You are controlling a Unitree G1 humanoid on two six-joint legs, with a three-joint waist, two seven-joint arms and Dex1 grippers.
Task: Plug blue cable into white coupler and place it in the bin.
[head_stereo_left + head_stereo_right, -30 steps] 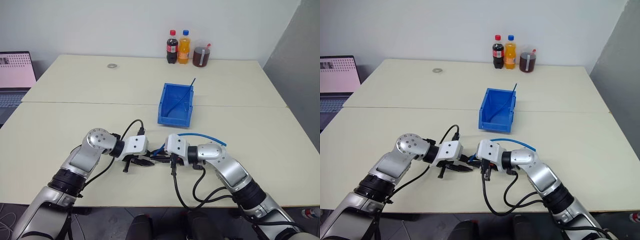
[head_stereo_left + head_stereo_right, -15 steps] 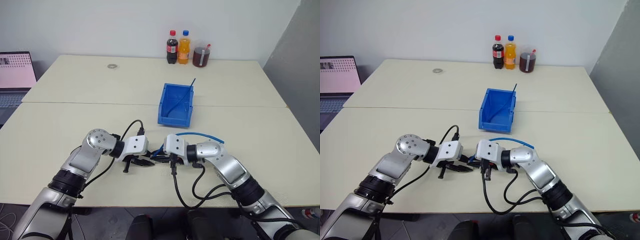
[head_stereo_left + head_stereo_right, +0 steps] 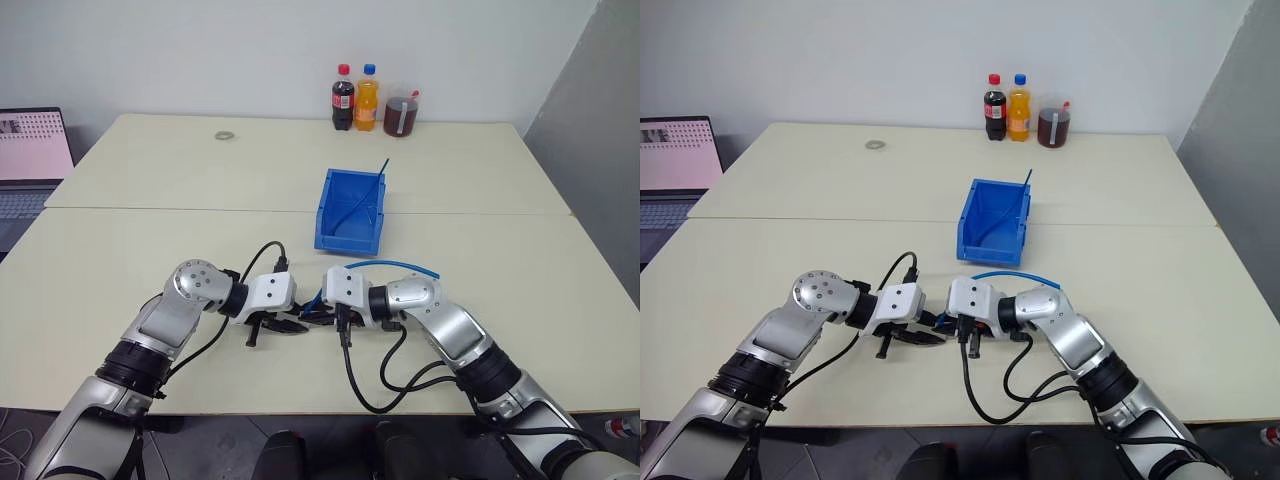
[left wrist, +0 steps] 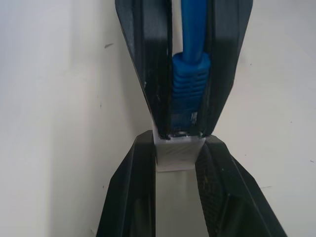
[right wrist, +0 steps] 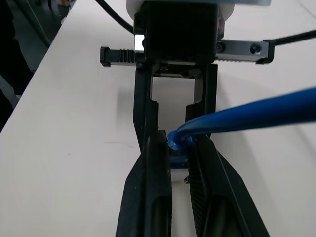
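Note:
Near the table's front edge my two grippers meet tip to tip. My left gripper is shut on the white coupler, a small white block between its fingers. Facing it, my right gripper is shut on the blue cable at its ribbed blue boot. The plug end sits against the coupler's face; whether it is seated I cannot tell. From the right gripper the cable arcs up and over toward the right. The blue bin stands just beyond the grippers, with a thin darker blue strand leaning inside.
Two soda bottles and a jar of dark liquid stand at the table's far edge. A small ring lies far left of them. A laptop sits off the left side. Black arm cables loop over the front edge.
My right wrist has turned a little and the cable's arc has shifted slightly left. Both grips and the left arm are unchanged.

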